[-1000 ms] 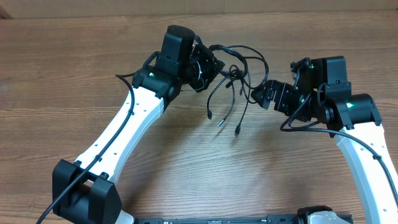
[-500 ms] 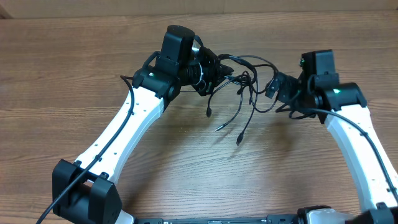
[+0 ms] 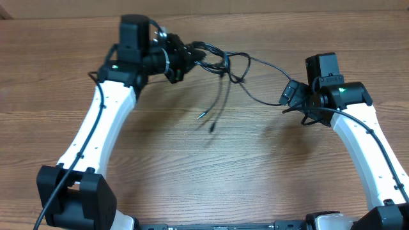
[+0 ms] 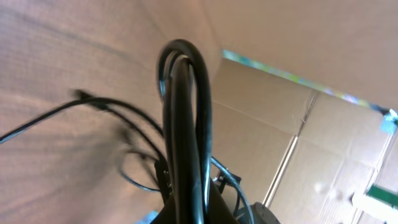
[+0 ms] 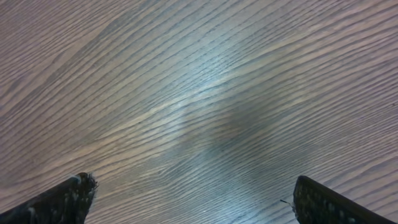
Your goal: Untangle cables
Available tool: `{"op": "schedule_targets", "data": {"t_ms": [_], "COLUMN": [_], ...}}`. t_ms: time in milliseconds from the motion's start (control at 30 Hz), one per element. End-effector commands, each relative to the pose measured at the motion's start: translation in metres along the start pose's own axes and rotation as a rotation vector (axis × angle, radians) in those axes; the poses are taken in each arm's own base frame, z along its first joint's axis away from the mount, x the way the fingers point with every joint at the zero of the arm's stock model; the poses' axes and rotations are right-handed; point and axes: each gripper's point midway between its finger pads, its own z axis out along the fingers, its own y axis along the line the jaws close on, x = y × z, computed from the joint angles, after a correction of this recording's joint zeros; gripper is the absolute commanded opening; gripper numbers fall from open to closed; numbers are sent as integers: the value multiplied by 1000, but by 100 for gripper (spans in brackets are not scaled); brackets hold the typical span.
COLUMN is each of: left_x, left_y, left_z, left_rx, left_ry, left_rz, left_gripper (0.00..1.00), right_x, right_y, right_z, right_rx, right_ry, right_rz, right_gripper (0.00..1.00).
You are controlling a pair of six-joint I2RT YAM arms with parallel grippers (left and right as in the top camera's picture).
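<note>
Pulling up and to the left since a second ago, the left fingers (image 3: 186, 57) are kept shut tight on the cables (image 3: 223, 62), which are gripped as a bunched loop. In the left wrist view that loop is seen standing up out of the closed grip.

By this move the bundle has been drawn out. What was bunched closely between the two arms is now spread along a line above the desk (image 3: 211, 179). Two plug ends (image 3: 206, 121) are left dangling below the crossing point, apart from each other.

Further right, two strands are stretched from the crossing to just beside the right fingers (image 3: 289, 96). These are held wide apart, and in the right wrist view only bare wood is seen between them, so nothing is grasped there. Whether the strands are snagged on that arm's body cannot be told.

The tangle is judged loosened but not yet parted, since the cords are still crossed near the left grip.
</note>
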Motion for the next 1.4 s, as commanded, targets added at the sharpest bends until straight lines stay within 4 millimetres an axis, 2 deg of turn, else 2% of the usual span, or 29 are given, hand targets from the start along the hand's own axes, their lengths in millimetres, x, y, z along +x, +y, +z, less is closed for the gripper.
{"op": "schedule_targets", "data": {"t_ms": [0, 267, 400, 500, 600, 733, 867, 933, 1000, 1133, 1367], "left_x": [2, 6, 15, 24, 30, 55, 61, 74, 87, 105, 140], "left_y": [-24, -41, -42, -43, -41, -44, -44, -45, -45, -44, -53], "left_z": [-23, -33, -34, -36, -37, -43, -35, -31, -24, -5, 15], "left_rx": [87, 185, 221, 260, 278, 398, 389, 421, 442, 421, 468], "left_ry": [30, 48, 73, 102, 129, 224, 232, 262, 288, 303, 336], "left_rz": [231, 674, 891, 1015, 1064, 1212, 1216, 1271, 1314, 1339, 1416], "left_gripper": [4, 4, 4, 4, 4, 4, 4, 4, 4, 4, 4], "right_x": [-6, -4, 6, 8, 6, 6, 11, 17, 21, 28, 38], "right_y": [-4, -3, 13, 19, 25, 42, 48, 52, 51, 47, 40], "right_z": [-2, -2, -3, -9, -26, -68, -115, -138, -151, -164, -155], "right_rx": [23, 15, -81, -122, -180, -341, -473, -548, -579, -597, -564], "right_ry": [-26, -19, 38, 41, 8, -67, -152, -190, -218, -238, -181], "right_rz": [12, 11, -93, -102, -107, -185, -201, -242, -266, -271, -265], "right_gripper": [100, 100, 100, 100, 100, 100, 100, 100, 100, 100, 100]}}
